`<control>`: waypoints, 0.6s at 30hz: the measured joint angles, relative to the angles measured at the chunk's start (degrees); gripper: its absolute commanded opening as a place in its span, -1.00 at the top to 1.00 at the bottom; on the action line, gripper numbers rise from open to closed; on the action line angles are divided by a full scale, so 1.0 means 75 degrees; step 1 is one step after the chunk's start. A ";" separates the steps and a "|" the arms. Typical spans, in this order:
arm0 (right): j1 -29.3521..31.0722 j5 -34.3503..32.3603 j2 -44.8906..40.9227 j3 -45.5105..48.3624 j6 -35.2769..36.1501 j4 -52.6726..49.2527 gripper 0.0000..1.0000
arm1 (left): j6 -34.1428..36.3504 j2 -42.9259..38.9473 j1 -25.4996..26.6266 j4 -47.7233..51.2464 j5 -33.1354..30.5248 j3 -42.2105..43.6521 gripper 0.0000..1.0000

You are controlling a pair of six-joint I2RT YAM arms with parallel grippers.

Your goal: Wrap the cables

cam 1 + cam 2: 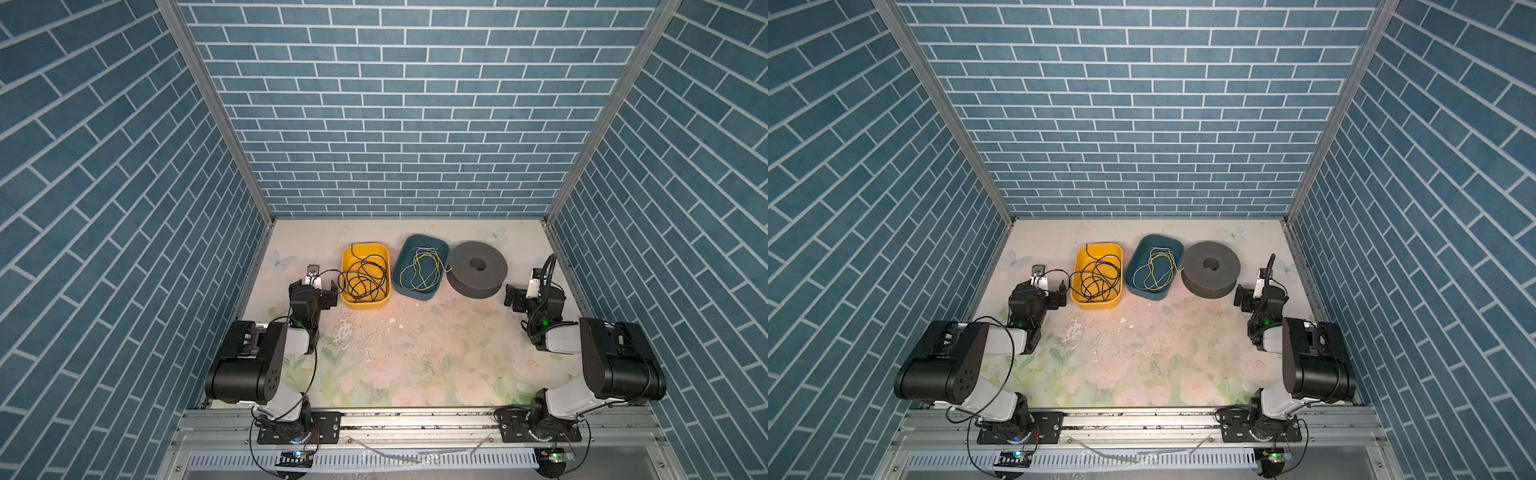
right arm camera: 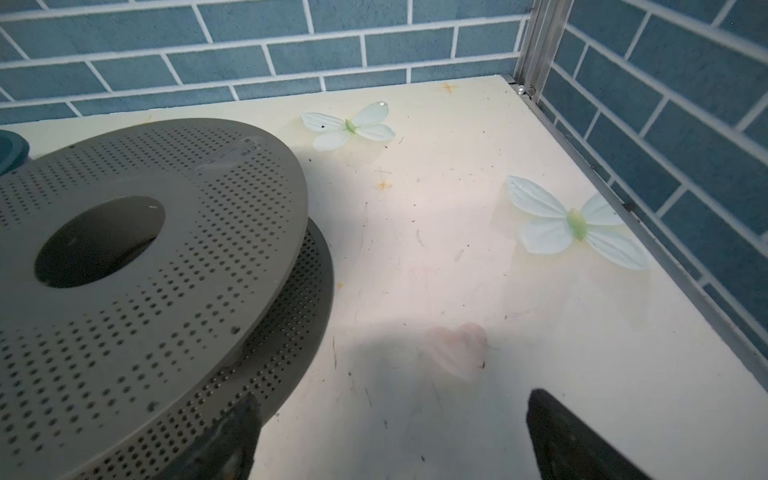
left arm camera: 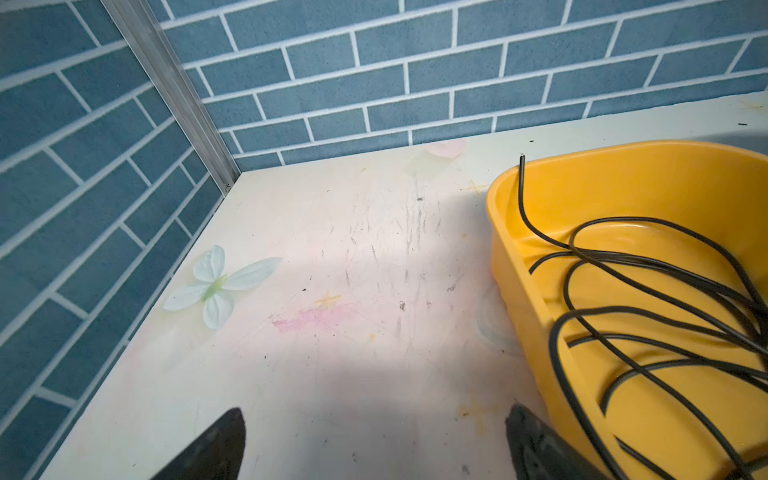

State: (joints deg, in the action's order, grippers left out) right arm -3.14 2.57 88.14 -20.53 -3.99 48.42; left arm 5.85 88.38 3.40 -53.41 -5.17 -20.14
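The cables (image 1: pixel 424 268) (image 1: pixel 1157 270) are thin yellow and pale yellow-green wires, lying in loose loops inside a teal bin (image 1: pixel 415 294) (image 1: pixel 1148 295). One strand trails over the bin's edge toward a grey perforated spool (image 1: pixel 478 269) (image 1: pixel 1211 269) (image 2: pixel 174 257). My left gripper (image 1: pixel 314 289) (image 1: pixel 1040 291) (image 3: pixel 374 419) is open and empty over bare table, left of the yellow bin. My right gripper (image 1: pixel 525 293) (image 1: pixel 1252 293) (image 2: pixel 392 403) is open and empty, just right of the spool, with one finger close to its lower flange. Neither wrist view shows the cables.
A yellow bin (image 1: pixel 344 270) (image 1: pixel 1076 270) (image 3: pixel 498 232) holds a tangle of thin black wires (image 1: pixel 363 278) (image 3: pixel 648 266). The three items stand in a row at the back. Blue brick-patterned walls close in the table on three sides. A corner of the teal bin (image 2: pixel 10 149) shows behind the spool.
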 measured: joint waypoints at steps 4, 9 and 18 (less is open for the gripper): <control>0.0017 -0.0032 0.0000 0.0000 0.0000 0.0000 -0.98 | 0.0000 0.0000 0.0000 0.0000 0.0015 0.0000 -0.97; 0.0017 -0.0044 0.0000 0.0000 -0.0003 0.0000 -0.98 | 0.0000 0.0000 0.0000 0.0000 0.0015 0.0000 -0.98; 0.0017 -0.0047 0.0000 0.0000 -0.0003 0.0000 -0.98 | 0.0000 0.0000 0.0000 0.0000 0.0015 0.0000 -0.98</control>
State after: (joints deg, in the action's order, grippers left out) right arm -3.01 2.22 88.14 -20.53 -4.01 48.42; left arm 5.85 88.38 3.40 -53.41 -5.06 -20.14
